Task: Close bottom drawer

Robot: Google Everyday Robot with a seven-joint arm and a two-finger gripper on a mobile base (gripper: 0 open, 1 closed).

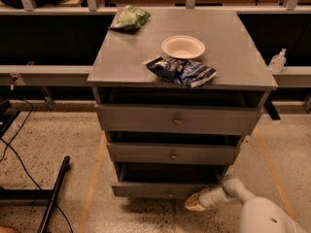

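Grey wood, plain and flat: the bottom drawer (165,189), lowest of three in the grey wooden cabinet (233,57), stands pulled out at floor level. Its low front panel sits proud of the middle drawer (146,153) above it, and a dark strip of open interior shows behind its top edge. The small knob at the panel's centre is hard to make out.

My cream-tipped two-finger gripper (196,203), on its white arm, hangs low just off the panel's lower right corner, close to the speckled floor. It is clenched, but I cannot tell whether it touches the wood.

I judge that the closing push is not yet done, since the drawer is plainly open. The next move calls for keeping my tip at the front panel, near its right end. Then I press straight towards the cabinet's back until the panel sits flush.

The white paper bowl (183,46) and crumpled blue snack bag (181,71) near the cabinet top's front edge are well apart from this work.
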